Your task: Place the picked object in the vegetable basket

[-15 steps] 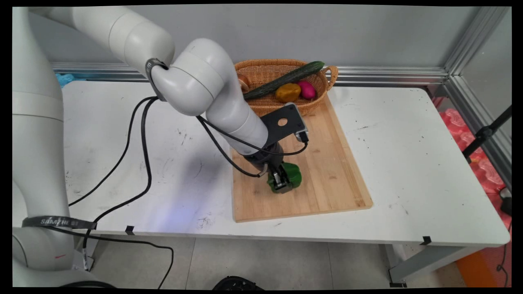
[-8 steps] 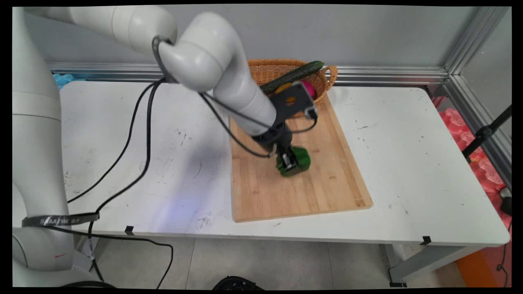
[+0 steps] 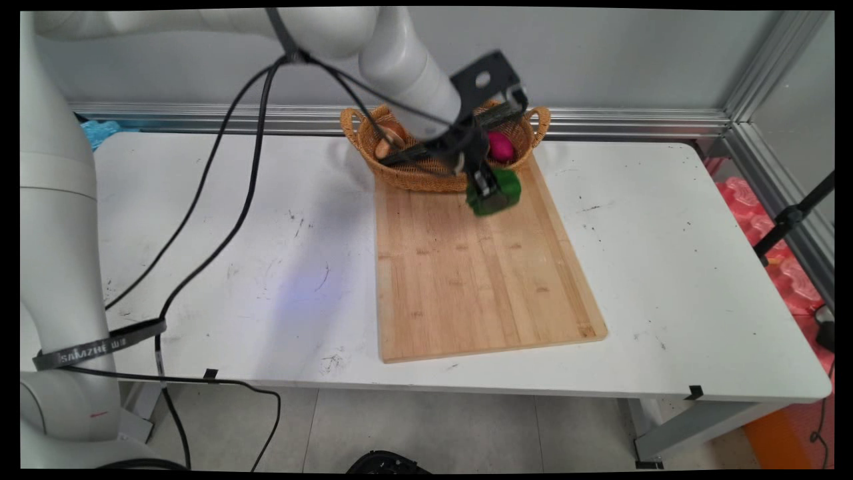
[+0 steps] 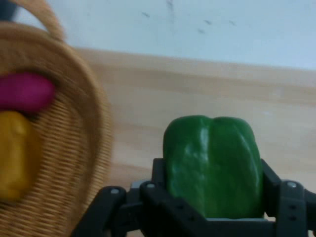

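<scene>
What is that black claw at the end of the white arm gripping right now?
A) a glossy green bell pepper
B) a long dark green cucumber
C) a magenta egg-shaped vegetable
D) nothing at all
A: in the hand view the glossy green bell pepper sits clamped between the black two-finger gripper, raised over the wooden cutting board beside the woven wicker basket.

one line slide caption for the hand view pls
Gripper clamps a green bell pepper above the wooden cutting board, beside a wicker basket holding magenta and yellow produce.
</scene>
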`<state>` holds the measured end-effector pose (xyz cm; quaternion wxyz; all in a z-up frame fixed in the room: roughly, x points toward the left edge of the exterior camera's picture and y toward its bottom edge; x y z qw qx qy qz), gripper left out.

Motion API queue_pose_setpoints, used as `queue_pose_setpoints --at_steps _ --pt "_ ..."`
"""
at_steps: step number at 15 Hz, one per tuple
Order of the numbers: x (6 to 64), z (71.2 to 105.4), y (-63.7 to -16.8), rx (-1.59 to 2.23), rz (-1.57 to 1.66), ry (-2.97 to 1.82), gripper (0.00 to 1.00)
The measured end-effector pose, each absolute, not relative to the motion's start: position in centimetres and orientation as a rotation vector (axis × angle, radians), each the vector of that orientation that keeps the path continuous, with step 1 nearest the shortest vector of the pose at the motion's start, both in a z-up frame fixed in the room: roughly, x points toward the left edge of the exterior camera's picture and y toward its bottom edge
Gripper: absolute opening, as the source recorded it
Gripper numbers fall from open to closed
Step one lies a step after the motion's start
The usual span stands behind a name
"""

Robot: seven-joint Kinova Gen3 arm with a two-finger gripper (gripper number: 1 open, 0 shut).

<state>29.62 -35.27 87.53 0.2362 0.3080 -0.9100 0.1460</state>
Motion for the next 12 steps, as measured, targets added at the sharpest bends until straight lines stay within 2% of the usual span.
queue_pose_setpoints --at_steps 5,12 --pt "34.0 89.0 -41.1 0.83 0.507 -2.469 0.0" --pt "39.3 88.5 -46.9 0.811 0.588 -2.448 0.0"
